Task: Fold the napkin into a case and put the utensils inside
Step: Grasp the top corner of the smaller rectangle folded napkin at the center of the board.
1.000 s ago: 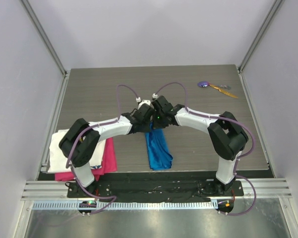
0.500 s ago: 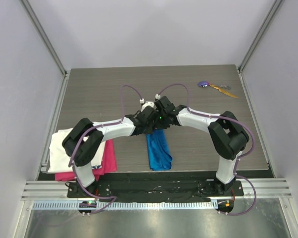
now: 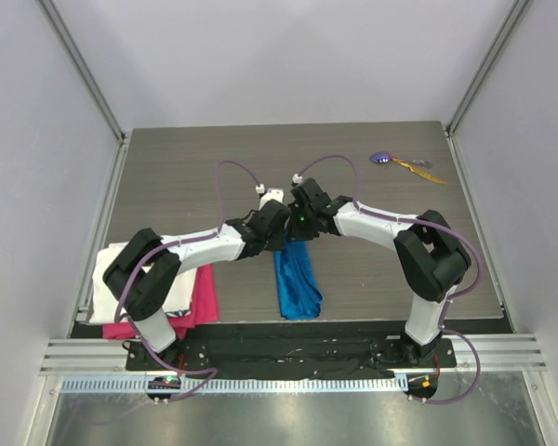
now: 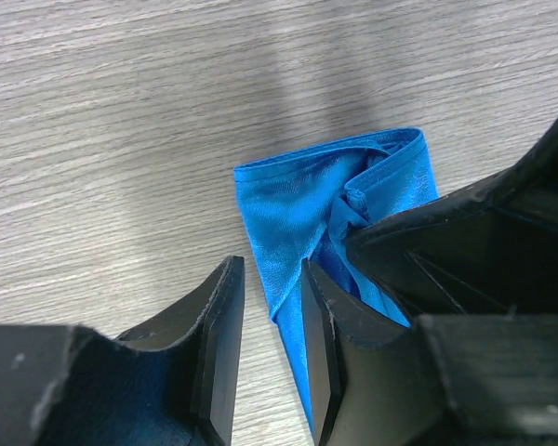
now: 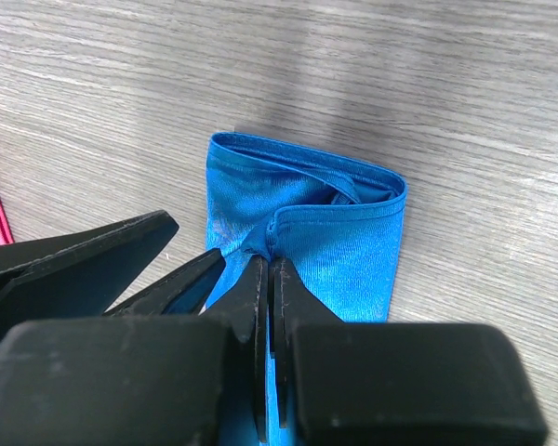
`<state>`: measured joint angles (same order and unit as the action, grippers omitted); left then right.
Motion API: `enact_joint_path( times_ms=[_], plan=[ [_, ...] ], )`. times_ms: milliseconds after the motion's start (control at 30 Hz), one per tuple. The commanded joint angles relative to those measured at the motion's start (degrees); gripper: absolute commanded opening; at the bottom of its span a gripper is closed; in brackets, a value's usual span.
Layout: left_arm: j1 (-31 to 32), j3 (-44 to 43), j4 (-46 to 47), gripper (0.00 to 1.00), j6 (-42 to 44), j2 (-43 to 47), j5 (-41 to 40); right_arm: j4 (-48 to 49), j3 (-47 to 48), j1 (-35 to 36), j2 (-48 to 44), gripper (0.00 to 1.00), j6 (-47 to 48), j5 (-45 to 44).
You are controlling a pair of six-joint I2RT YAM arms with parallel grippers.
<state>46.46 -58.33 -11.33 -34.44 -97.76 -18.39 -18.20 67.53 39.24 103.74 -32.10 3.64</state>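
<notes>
The napkin (image 3: 297, 281) lies on the middle of the surface (image 3: 195, 177), close to the near edge. It's folded into a long narrow strip, with the long axis running near edge to far edge and the near end leaning a bit to the right. It's thin, shiny blue fabric. The far end is a squared-off fold with the layers showing as a little open mouth, and the near end is rounder and more rumpled.

Both hands meet over that far end. The right hand (image 5: 267, 265) has its fingers pressed tight together on a puckered fold of the top layer, so it's pinching the napkin. The left hand (image 4: 270, 279) sits just beside it, fingers spread with a clear gap. The napkin's left edge runs along the inside of one finger, but nothing is clamped.

The utensils (image 3: 405, 163) are well away in the far right corner. One has a round purple head and the other is a slim orange-yellow piece, and they lie touching end to end. At the near left corner a white cloth (image 3: 112, 279) is stacked with a pink cloth (image 3: 203, 295). The surface itself is grey wood grain.

Compared to a second ago, the left arm's elbow has dropped lower and further left, out over those cloths. The napkin and utensils haven't shifted.
</notes>
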Motion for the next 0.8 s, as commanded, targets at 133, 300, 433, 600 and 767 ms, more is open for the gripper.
enact_joint_path(
  times_ms=[133,300,433,600,767],
  plan=[
    [0.74,-1.79,2.63,0.33,-0.11,-2.52,0.11,1.50,-0.55,-0.40,-2.67,0.01,-0.95,0.58],
    [1.09,-1.62,2.72,0.32,-0.19,-3.14,-0.50,1.58,-0.73,-0.40,-2.93,0.01,-0.95,0.67],
    [1.18,-1.79,2.72,0.36,-0.11,-2.71,-0.33,1.67,-0.82,-0.48,-2.85,0.01,-1.04,0.84],
    [1.79,-1.62,2.98,0.40,-0.28,-2.44,-0.50,1.76,-0.91,-0.40,-2.76,0.01,-1.04,1.02],
    [1.80,-1.97,2.55,0.31,-0.54,-3.49,-1.64,1.76,-1.17,-0.48,-2.93,0.01,-1.39,1.37]
  ],
)
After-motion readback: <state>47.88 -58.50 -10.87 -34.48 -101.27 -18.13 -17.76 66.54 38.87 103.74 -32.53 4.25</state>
